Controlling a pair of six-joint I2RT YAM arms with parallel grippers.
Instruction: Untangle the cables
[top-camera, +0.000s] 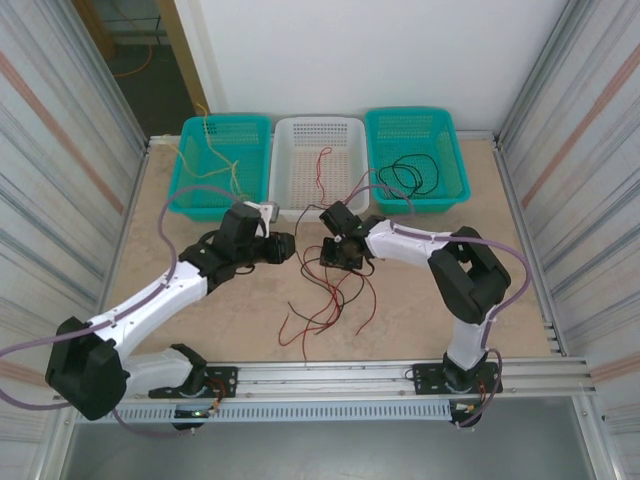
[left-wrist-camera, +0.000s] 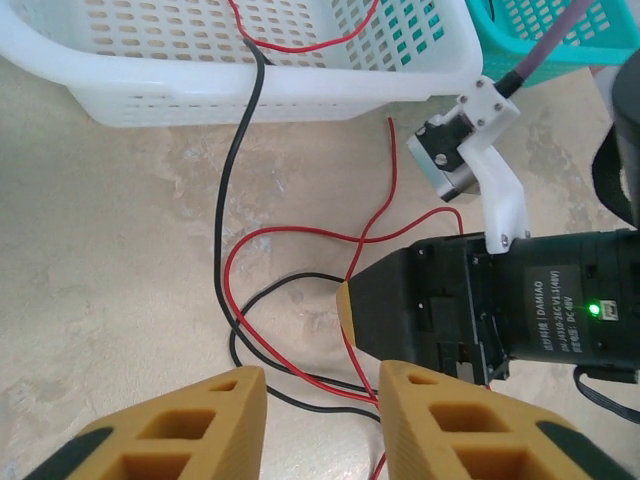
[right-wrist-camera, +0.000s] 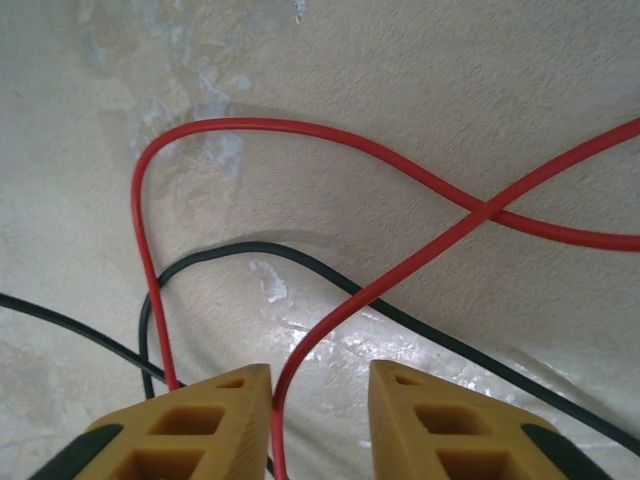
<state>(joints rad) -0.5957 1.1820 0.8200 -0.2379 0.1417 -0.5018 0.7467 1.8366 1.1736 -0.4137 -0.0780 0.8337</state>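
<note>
A loose tangle of red and black cables (top-camera: 322, 296) lies on the table between the two arms. My left gripper (top-camera: 291, 247) hovers at its far left edge, open; in the left wrist view its fingers (left-wrist-camera: 322, 405) straddle a red cable (left-wrist-camera: 289, 366) and a black cable (left-wrist-camera: 221, 220) without touching them. My right gripper (top-camera: 338, 261) points down onto the tangle's far end, open. In the right wrist view a red cable (right-wrist-camera: 361, 296) runs up between its fingers (right-wrist-camera: 320, 405), close against the left one, crossing over a black cable (right-wrist-camera: 306, 261).
Three baskets line the back edge: a teal one (top-camera: 190, 165) holding pale yellow cables, a white one (top-camera: 290, 170) with a red cable hanging out, and a teal one (top-camera: 455, 160) with a black cable. The two grippers stand close together, nearly facing. Metal walls flank the table.
</note>
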